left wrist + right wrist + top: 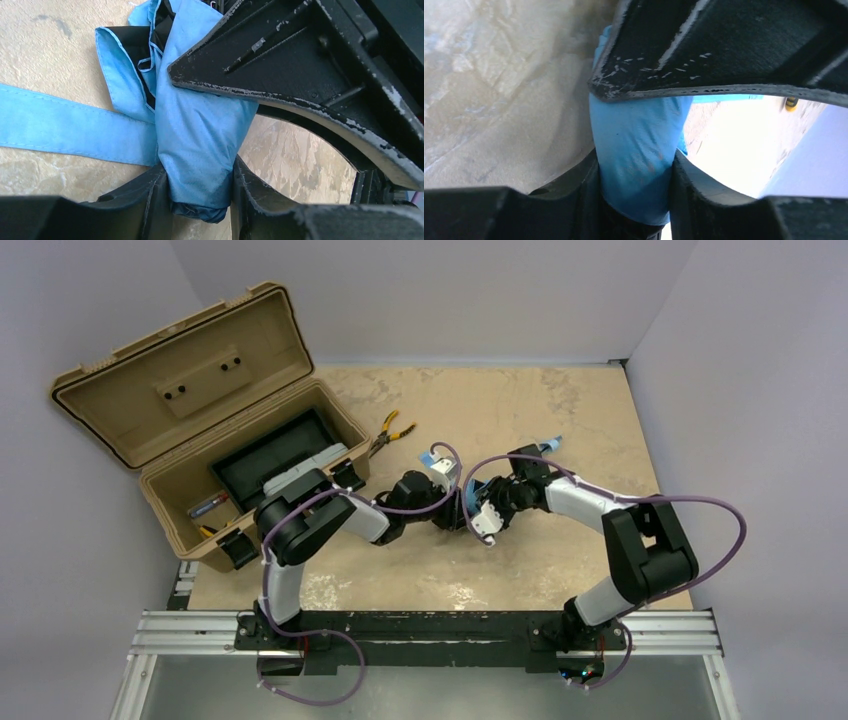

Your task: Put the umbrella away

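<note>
The umbrella [200,125] is a folded light-blue fabric bundle low over the table's middle, with a flat blue strap [65,125] trailing off to one side. My left gripper [200,187] is shut on one end of the bundle, fabric pinched between both fingers. My right gripper [636,187] is shut on the umbrella [636,145] too, from the opposite side. In the top view the two grippers meet nose to nose, left gripper [452,510] and right gripper [482,512], and only a sliver of the umbrella [467,498] shows between them. The shaft is hidden.
An open tan toolbox [160,485] stands at the back left, lid up, with a dark tray and small tools inside. Yellow-handled pliers [392,430] lie just right of it. Grey walls close in the back and both sides.
</note>
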You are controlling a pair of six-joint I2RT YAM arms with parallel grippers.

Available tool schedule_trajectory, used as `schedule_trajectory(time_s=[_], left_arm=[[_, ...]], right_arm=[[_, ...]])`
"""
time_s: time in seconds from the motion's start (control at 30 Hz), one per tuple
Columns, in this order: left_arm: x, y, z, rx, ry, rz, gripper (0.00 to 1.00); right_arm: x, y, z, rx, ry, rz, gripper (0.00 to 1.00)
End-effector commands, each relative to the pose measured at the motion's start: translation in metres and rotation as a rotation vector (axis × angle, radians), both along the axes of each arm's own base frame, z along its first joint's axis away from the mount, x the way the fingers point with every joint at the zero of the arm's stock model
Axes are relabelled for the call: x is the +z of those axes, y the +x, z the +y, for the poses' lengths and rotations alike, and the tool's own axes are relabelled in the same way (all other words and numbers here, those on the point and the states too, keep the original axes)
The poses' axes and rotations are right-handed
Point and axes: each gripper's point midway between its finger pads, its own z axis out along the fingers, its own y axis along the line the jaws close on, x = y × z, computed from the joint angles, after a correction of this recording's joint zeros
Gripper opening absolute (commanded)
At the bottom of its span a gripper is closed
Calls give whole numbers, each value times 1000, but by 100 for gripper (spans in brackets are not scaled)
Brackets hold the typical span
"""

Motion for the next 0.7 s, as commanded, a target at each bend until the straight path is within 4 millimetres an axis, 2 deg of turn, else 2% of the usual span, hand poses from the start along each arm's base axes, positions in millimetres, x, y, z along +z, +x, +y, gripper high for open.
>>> schedule_trajectory(time_s=[0.0,0.1,0.23,0.33,0.53,0.67], left_arm=[[-71,-40,35,-11,203,308,0],[-59,-36,36,21,189,310,1],[-29,-25,35,75,178,299,33],[-1,-16,35,104,175,261,48],[50,-2,46,203,157,189,57],[66,3,61,302,152,181,59]], right_arm=[[-24,0,-21,-88,-117,54,21],[-28,-9,-22,-91,-134,132,10],[-34,-27,-27,-87,-159,223,4],[-34,-36,-31,-87,-178,258,4],[-30,-42,-36,-90,-194,258,3],[-34,-48,-40,-65,-205,241,3]])
